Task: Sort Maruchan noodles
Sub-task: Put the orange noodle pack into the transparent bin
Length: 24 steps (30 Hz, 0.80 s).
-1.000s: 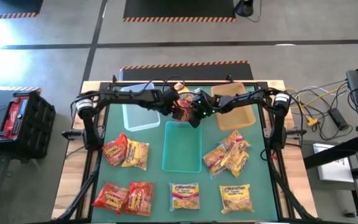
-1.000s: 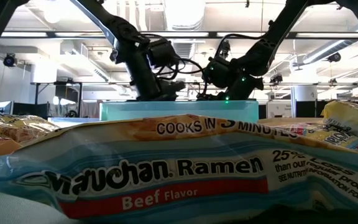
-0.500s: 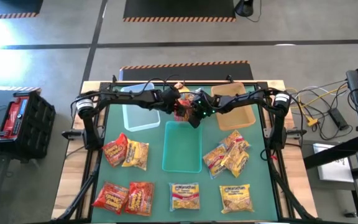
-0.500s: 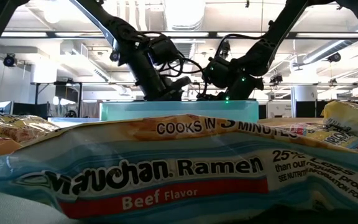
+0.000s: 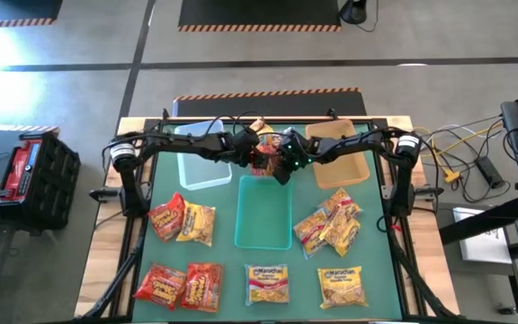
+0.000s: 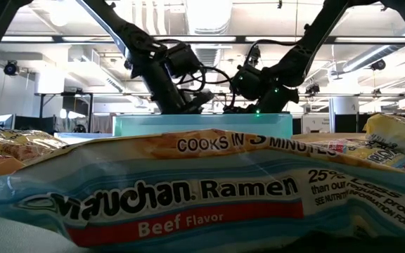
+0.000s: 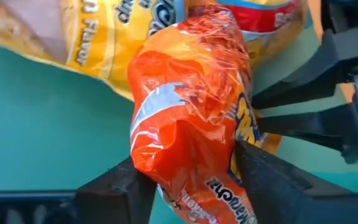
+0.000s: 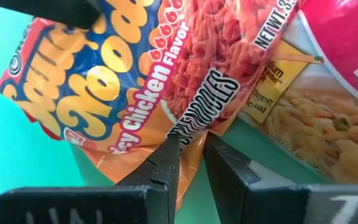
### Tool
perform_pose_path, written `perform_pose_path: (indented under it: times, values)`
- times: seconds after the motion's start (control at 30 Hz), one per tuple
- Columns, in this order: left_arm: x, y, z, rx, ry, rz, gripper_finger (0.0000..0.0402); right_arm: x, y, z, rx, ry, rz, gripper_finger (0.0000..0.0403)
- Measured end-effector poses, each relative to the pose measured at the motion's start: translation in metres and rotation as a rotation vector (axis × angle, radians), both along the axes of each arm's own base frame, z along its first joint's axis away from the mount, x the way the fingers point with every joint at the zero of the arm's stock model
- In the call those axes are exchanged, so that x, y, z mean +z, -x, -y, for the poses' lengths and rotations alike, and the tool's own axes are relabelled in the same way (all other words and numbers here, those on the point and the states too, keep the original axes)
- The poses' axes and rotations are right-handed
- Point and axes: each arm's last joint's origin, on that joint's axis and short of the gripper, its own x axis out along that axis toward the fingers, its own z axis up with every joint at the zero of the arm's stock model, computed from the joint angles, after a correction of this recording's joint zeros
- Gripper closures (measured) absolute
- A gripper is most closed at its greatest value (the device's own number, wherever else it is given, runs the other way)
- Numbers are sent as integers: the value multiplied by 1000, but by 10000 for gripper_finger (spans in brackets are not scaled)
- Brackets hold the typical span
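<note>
The teal bin, clear bin and tan bin showed no noodles inside; packets lay on the mat around them. Behind the teal bin, the left gripper was closing around the orange packet that the right gripper clamped. The left jaws had narrowed slightly since earlier.

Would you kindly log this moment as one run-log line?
left claw: around red-orange packet | right claw: pinching same packet's edge | place: behind teal bin
</note>
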Motion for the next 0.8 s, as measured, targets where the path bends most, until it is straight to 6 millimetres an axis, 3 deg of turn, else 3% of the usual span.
perform_pose_path:
  times: [0.37, 0.57, 0.8]
  values:
    - [-1, -1, 0, -6, -28, 52, 390, 17, 5, -3, 5, -4, 5, 335]
    - [5, 1, 1, -35, -25, 56, 396, 33, 12, -6, 7, -4, 2, 335]
    - [29, 17, 2, -102, -77, 17, 399, 61, 19, -10, 8, 22, 55, 335]
